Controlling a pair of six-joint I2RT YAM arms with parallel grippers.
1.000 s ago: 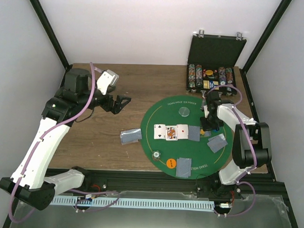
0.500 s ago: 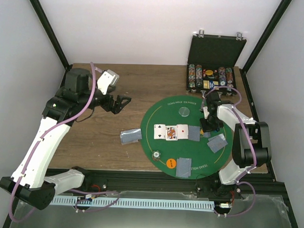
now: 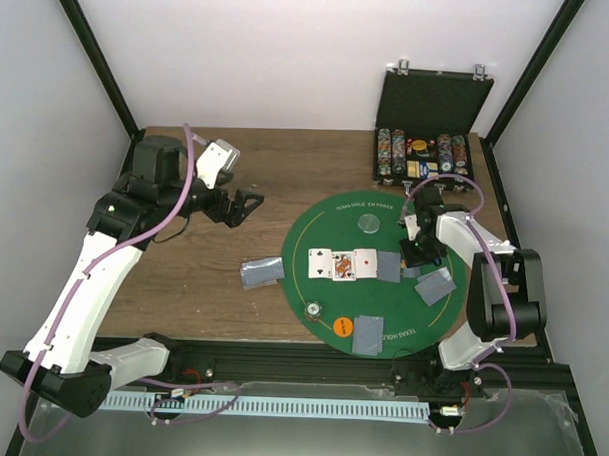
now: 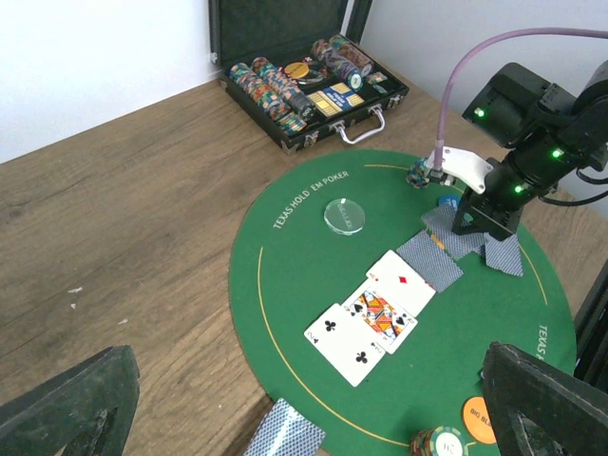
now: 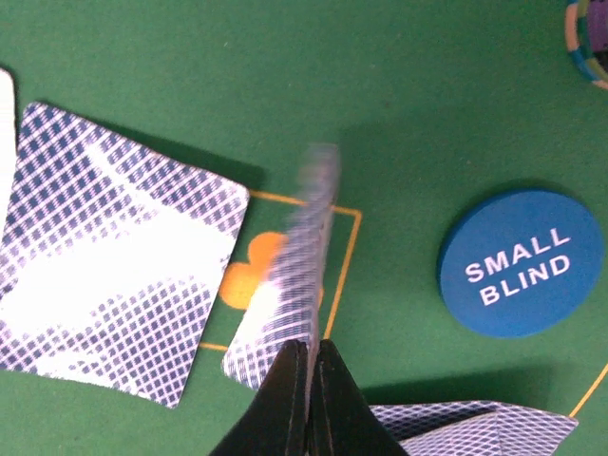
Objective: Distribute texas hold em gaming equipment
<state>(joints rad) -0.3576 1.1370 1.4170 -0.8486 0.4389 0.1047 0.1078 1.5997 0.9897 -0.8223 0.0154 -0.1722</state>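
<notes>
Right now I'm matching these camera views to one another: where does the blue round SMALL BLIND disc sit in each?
Top external: cannot make it out on the round green felt mat.
Left wrist: blue round SMALL BLIND disc, right of centre, just above the face-down cards.
Right wrist: right side, mid-height.
Shared landmark: the face-down blue-checked card ending the centre row.

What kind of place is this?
Probably a lab robot cell dressed as a poker table: white walls and black posts enclose a wooden table with a left arm and right arm, a green Texas Hold'em mat and a chip case.
</notes>
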